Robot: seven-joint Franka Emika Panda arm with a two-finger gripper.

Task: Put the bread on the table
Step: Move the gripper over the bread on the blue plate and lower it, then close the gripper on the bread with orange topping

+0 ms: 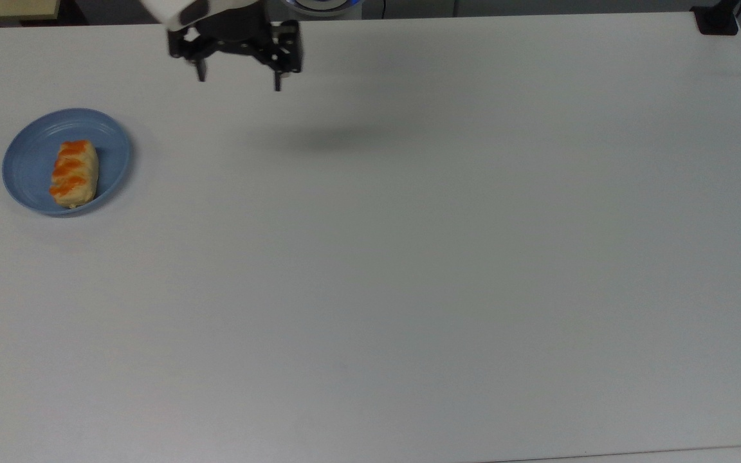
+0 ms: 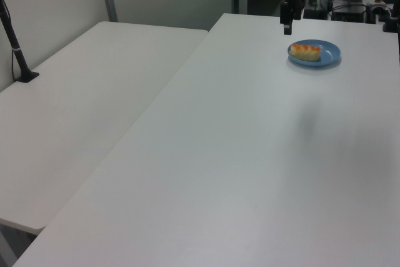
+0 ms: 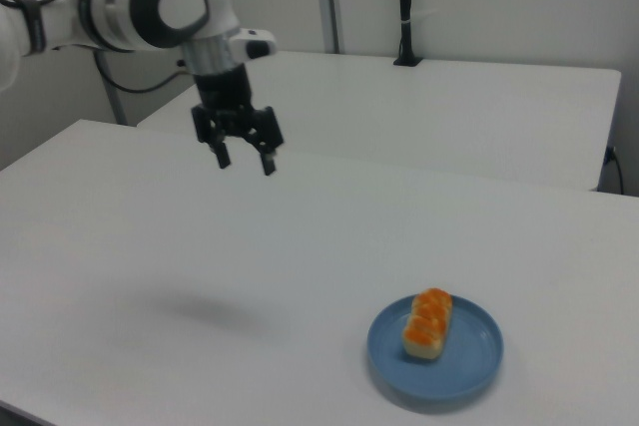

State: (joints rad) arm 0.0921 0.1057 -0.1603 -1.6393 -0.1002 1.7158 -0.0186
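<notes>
The bread (image 1: 74, 173) is a pale-yellow roll with orange stripes, lying on a round blue plate (image 1: 31, 168) at the top view's left. It also shows on the plate in the left view (image 2: 305, 50) and the right view (image 3: 427, 323). My gripper (image 1: 239, 82) hangs open and empty high above the white table (image 1: 409, 257), near its far edge and well to the right of the plate in the top view. In the right view the gripper (image 3: 245, 162) is up and to the left of the bread.
A second white table (image 3: 469, 117) stands alongside. A black clamp post (image 1: 718, 19) sits at the top view's top right corner, and another black post (image 2: 15, 48) stands on the neighbouring table.
</notes>
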